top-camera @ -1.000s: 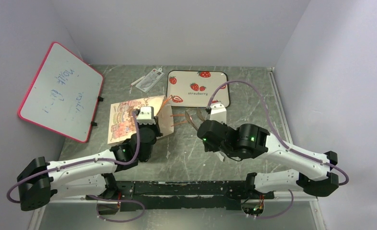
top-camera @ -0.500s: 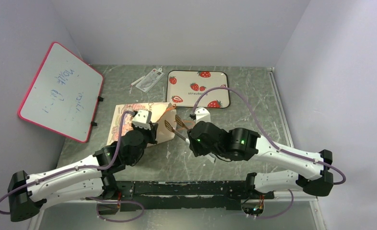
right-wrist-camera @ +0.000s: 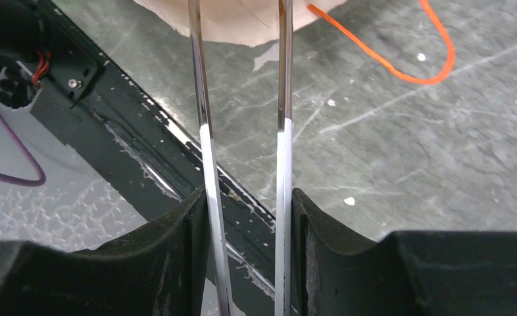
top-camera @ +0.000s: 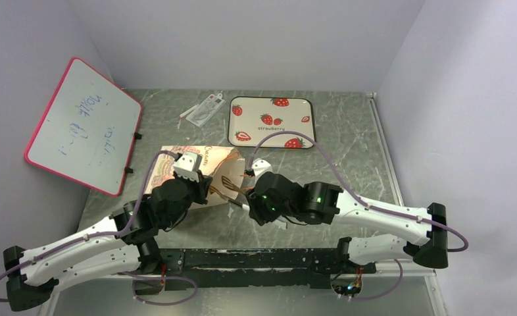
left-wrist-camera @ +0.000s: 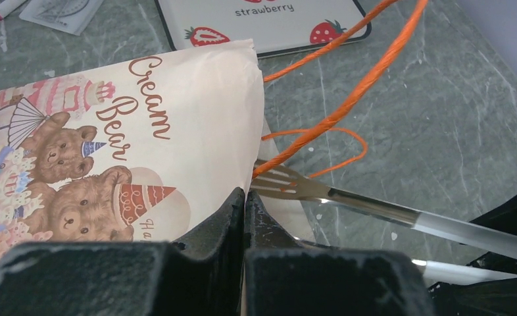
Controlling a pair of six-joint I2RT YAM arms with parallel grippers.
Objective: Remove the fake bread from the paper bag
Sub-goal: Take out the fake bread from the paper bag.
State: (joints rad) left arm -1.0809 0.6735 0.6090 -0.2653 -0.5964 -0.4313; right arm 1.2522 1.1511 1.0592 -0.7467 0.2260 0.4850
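The cream paper bag [top-camera: 187, 164] with bear print lies on its side on the table, mouth toward the right. My left gripper [top-camera: 202, 184] is shut on the bag's mouth edge [left-wrist-camera: 252, 131]; the closed fingertips [left-wrist-camera: 236, 204] pinch the paper. Orange loop handles [left-wrist-camera: 351, 99] trail from the mouth. My right gripper [top-camera: 254, 199] is shut on metal tongs [right-wrist-camera: 284, 99] with white handles. The tong tips [left-wrist-camera: 285, 185] sit at the bag's mouth. The bag's edge shows at the top of the right wrist view [right-wrist-camera: 243, 20]. The fake bread is hidden.
A strawberry-print tray [top-camera: 243, 108] lies behind the bag. A clear packet [top-camera: 203, 108] lies to its left. A pink-framed whiteboard [top-camera: 81, 125] leans at the far left. The black base rail [top-camera: 256, 257] runs along the near edge.
My right gripper has moved left and nearer with the tongs, up to the bag's mouth. My left gripper has pulled back toward the near edge, and the bag's mouth has shifted right.
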